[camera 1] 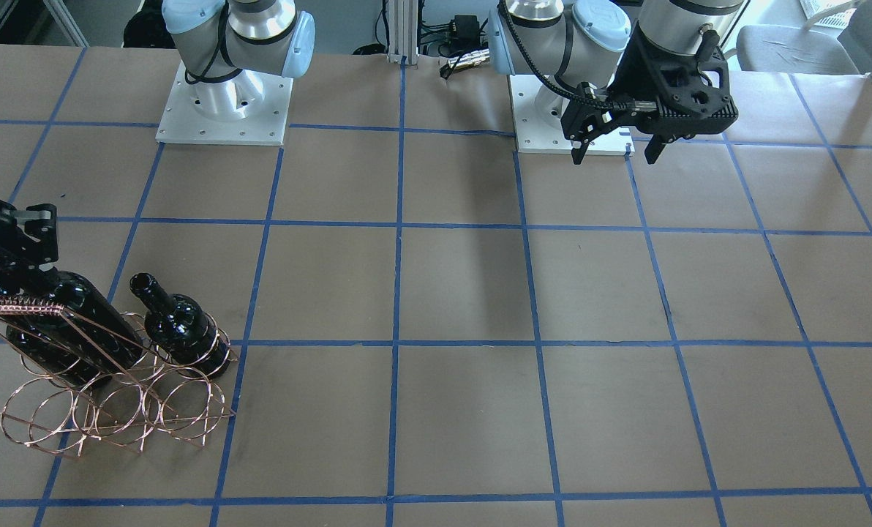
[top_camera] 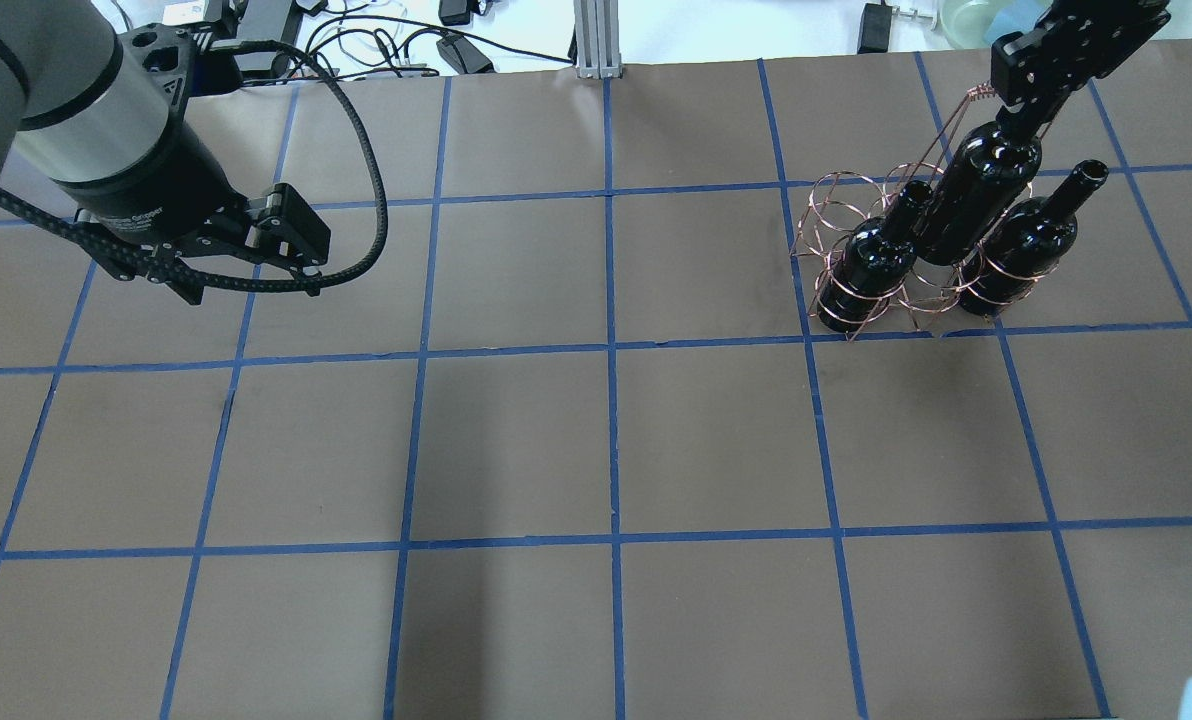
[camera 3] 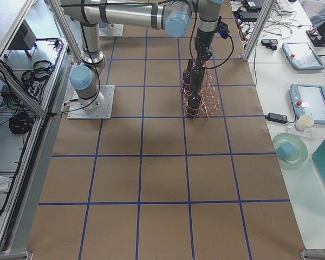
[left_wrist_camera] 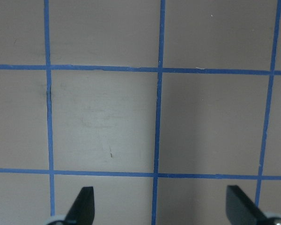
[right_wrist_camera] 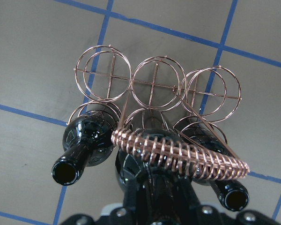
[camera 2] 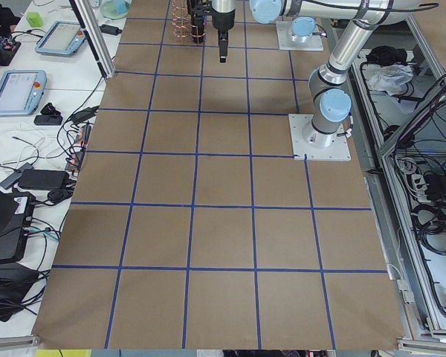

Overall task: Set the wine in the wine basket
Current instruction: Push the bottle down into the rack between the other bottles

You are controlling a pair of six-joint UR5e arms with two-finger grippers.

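Note:
The copper wire wine basket stands at the table's far right and also shows in the front-facing view. Two black bottles stand in its outer rings in the row nearer the robot. My right gripper is shut on the neck of a third wine bottle, held upright between them under the twisted handle. Its lower part is among the rings; I cannot tell whether it rests on the base. My left gripper is open and empty above bare table, its fingertips wide apart.
The basket's far row of three rings holds nothing. Brown table paper with blue tape lines covers the table. The two arm bases stand at the robot's edge. Cables and devices lie beyond the far edge.

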